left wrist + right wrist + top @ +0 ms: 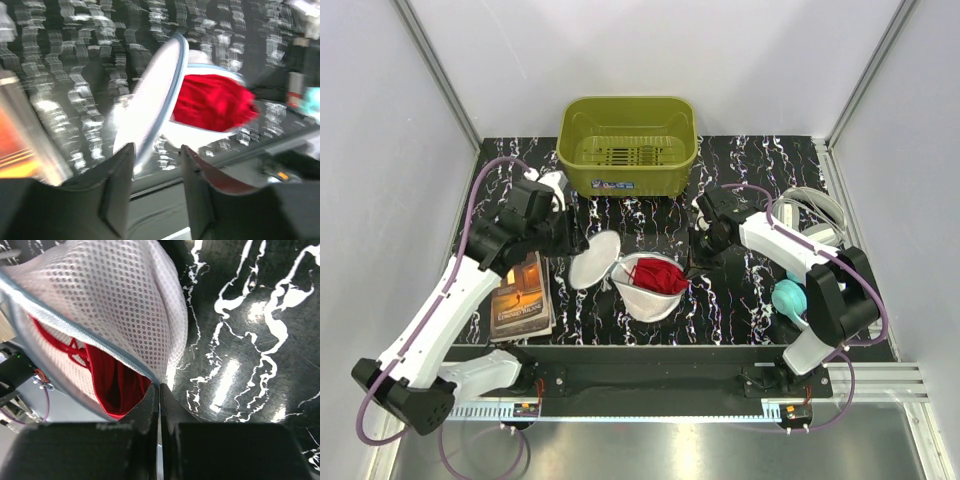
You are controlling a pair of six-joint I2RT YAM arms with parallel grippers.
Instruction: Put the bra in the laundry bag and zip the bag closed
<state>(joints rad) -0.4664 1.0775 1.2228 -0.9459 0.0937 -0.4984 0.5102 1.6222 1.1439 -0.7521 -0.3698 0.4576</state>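
On desk [740,300], bra [658,275] lay inside open laundry bag [645,303]; right claw [159,387] pinched together on bag rim, left claw [156,150] apart near lid flap. Risk: rim slipping from pinch, strap snagging zipper.

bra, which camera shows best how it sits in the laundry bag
Top external: the whole red bra lies bunched in the open laundry bag, with nothing over it. Left wrist also shows it inside the bag, but blurred. Right wrist is sharp and close, yet the mesh wall hides most of it; only a red strip and thin straps show.
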